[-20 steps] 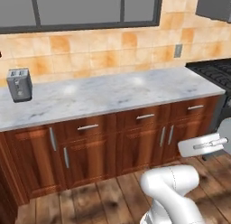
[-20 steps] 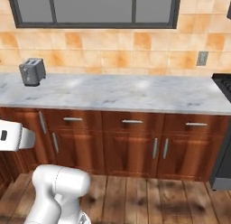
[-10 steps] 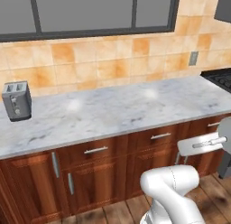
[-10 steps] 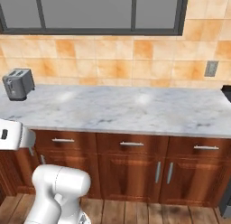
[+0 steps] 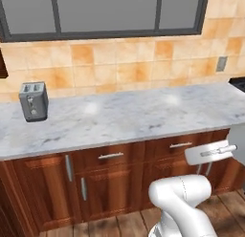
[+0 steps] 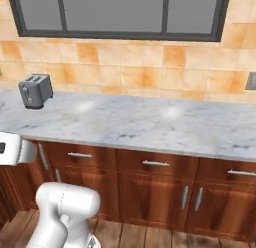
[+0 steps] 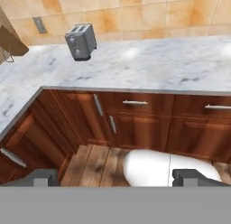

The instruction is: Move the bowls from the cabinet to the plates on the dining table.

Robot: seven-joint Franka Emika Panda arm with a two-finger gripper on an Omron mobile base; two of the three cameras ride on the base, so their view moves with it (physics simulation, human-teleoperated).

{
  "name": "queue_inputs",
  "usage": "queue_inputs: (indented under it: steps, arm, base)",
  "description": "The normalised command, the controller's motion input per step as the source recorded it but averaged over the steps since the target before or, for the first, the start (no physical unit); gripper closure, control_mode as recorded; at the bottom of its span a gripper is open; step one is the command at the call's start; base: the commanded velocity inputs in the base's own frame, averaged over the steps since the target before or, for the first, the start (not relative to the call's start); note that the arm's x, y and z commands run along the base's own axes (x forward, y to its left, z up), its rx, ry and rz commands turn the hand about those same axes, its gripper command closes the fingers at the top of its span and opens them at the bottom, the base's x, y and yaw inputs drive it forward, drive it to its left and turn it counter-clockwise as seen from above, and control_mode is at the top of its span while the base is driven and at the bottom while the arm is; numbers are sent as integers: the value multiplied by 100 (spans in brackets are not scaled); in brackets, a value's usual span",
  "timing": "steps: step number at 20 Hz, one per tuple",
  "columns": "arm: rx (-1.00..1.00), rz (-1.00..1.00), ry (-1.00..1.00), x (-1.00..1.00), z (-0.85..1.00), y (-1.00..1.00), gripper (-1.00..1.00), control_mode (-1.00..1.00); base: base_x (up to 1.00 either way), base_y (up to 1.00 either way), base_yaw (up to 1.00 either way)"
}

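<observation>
Marble, white-grey and veined, runs across the counter (image 5: 134, 116) against a wall of orange-beige tiles (image 5: 119, 64), with a dark-framed window (image 5: 105, 14) above whose top is cut off by the picture edge. On the counter a grey two-slot toaster (image 5: 33, 101) stands near the left end, close to the tiled wall, well apart from everything else; the marble to its right lies bare up to the right edge of both base views. A grey wall outlet (image 5: 221, 64) sits in the tiles at the far right. Below the top run reddish-brown lower cabinets (image 5: 110, 183) with short silver drawer pulls and short upright door handles, and a wooden plank floor (image 7: 94, 166) shows in front of them. In the hand view the counter turns a corner at the left, so a second run of lower cabinets closes that side, leaving the floor between as the open room. At the left edge of the left base view a dark reddish-brown corner of the cabinet (image 5: 3, 64) juts in, too cropped to show doors or handles; a similar brown shape at the upper left of the hand view is hard to make out. A dark edge at the far right of the left base view is the cut-off corner of the black stove top. The fingers (image 7: 45, 177) rise wide apart at the bottom of the hand view, released, with nothing between them.
</observation>
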Motion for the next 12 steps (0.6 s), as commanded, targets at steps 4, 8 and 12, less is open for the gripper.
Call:
queue_inputs:
  steps: [4, 8, 12]
  arm:
    - [0, 0, 0, 0, 0, 0, -100, 100]
    - [0, 0, 0, 0, 0, 0, -100, 100]
    - [0, 0, 0, 0, 0, 0, -100, 100]
  base:
    - [2, 0, 40]
    - [9, 0, 39]
    - [8, 0, 41]
